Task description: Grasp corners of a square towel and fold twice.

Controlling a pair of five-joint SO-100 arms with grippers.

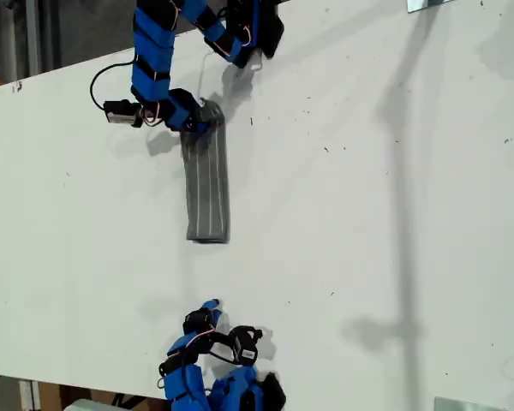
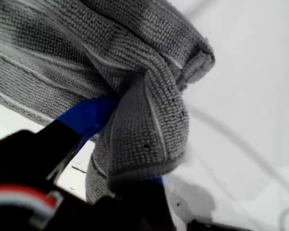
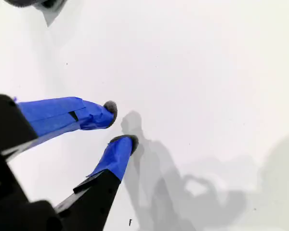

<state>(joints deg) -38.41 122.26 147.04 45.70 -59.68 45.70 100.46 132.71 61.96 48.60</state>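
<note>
The towel [image 1: 207, 188], dark grey with thin white stripes, lies folded into a narrow strip on the white table [image 1: 368, 214], left of centre in the exterior view. My first gripper [image 1: 195, 122] is shut on the strip's far end, which is bunched and slightly lifted. In the first wrist view the towel [image 2: 149, 96] wraps over the first gripper [image 2: 127, 149]; a squared corner [image 2: 202, 60] sticks out beside it. My second gripper [image 1: 212, 306] hovers over bare table near the front edge, apart from the towel. In the second wrist view, the second gripper [image 3: 120, 125] is open with nothing between its fingers.
A black cable [image 1: 103, 77] loops by the first arm at the exterior view's top left. Metal brackets sit at the table's top right [image 1: 428, 4] and bottom right [image 1: 480, 404]. Bare white table spreads across the exterior view's right half.
</note>
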